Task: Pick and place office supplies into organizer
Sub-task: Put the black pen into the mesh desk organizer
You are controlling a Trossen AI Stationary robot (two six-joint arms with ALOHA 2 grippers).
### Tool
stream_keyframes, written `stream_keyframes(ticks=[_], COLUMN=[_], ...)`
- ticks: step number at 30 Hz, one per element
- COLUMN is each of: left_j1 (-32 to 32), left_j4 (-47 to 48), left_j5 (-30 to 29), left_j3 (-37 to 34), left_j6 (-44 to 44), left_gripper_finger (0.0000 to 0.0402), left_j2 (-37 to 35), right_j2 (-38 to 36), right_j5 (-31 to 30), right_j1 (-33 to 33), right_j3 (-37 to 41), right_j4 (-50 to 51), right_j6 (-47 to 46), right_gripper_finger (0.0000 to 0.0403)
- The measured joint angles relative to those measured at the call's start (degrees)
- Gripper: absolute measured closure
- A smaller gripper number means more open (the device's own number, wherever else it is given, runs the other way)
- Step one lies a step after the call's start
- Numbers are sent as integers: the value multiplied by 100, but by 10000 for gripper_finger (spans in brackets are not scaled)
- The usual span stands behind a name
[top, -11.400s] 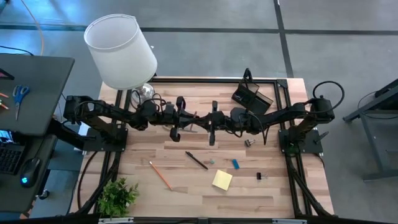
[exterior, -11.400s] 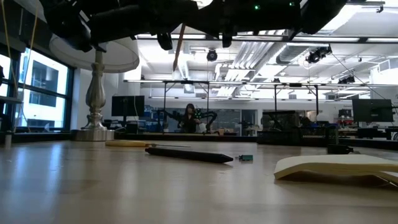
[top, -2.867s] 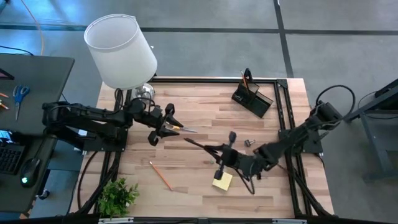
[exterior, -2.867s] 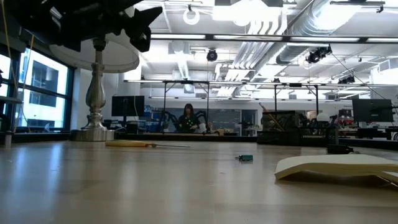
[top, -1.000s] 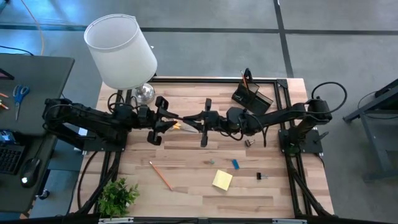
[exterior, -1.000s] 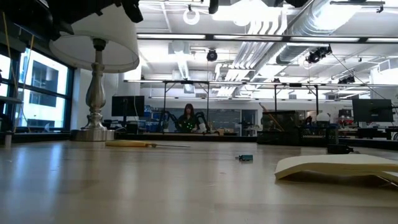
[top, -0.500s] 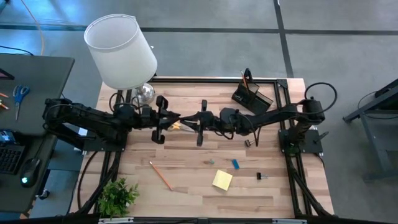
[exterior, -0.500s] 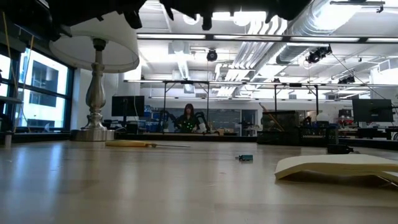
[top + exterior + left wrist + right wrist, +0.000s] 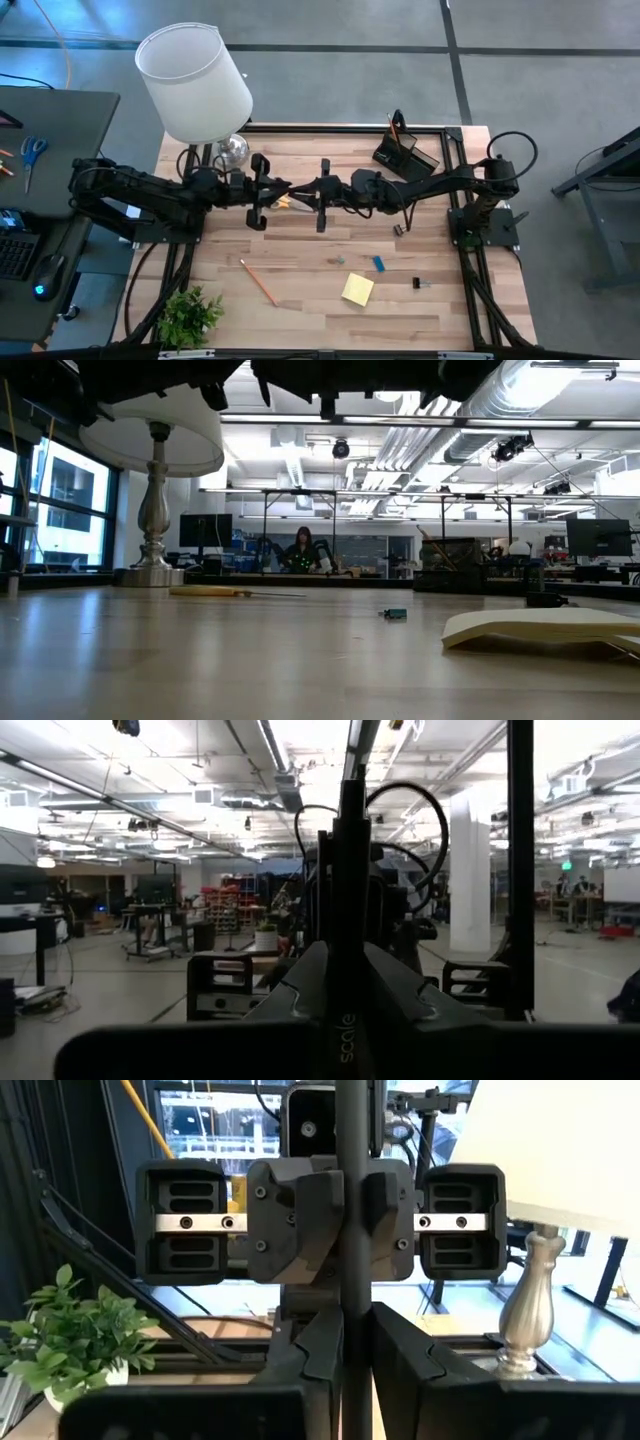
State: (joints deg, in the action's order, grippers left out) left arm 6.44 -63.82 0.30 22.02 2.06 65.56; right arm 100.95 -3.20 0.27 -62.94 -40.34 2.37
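A thin black pen (image 9: 351,1230) stands upright in the air over the middle of the table. My left gripper (image 9: 283,190) and my right gripper (image 9: 303,191) meet there tip to tip, both shut on the pen. The yellow-handled scissors (image 9: 215,591) lie flat on the table below them. An orange pencil (image 9: 258,281), a yellow sticky pad (image 9: 357,289), a blue eraser (image 9: 379,264) and a black clip (image 9: 417,284) lie on the near half. The black organizer (image 9: 405,157) stands at the far right with an orange pencil in it. My left gripper pinches the pen's shaft (image 9: 351,1200) between its two fingers (image 9: 300,1220). It comes level from the table's left, fingers across the pen. The pen is upright and clear of the table. My right gripper pinches the same shaft (image 9: 351,1342) between its two fingers (image 9: 312,1348), level from the table's right and across the pen. It holds below the other gripper's hold.
A lamp with a large white shade (image 9: 195,80) stands at the far left corner, a small plant (image 9: 188,315) at the near left. A black frame (image 9: 452,170) runs round the table. A second clip (image 9: 399,229) lies right of centre. A side desk (image 9: 50,150) stands left.
My right gripper has moved a little toward the table's left edge and up, carrying the upright pen up to my left gripper. My left gripper, which was already shut, is now shut on the pen. The pen no longer lies on the table; the other things there have not moved.
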Motion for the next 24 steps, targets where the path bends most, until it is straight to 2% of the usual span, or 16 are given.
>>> stream_keyframes(ticks=[5,12,18,24], left_j1=[-7,-7,-7,-9], left_j4=[68,315,740,2167], left_j5=[39,50,49,90], left_j3=[11,20,83,676], left_j6=[76,229,278,284], left_gripper_finger=[393,380,394,383], left_j2=[-4,-20,-16,-11], right_j2=[-6,0,0,-2], right_j5=[26,-14,-11,39], right_j1=[9,0,3,14], right_j3=[4,13,-186,-543], right_j4=[83,111,529,1534], right_j6=[23,48,61,213], right_gripper_finger=[340,299,298,318])
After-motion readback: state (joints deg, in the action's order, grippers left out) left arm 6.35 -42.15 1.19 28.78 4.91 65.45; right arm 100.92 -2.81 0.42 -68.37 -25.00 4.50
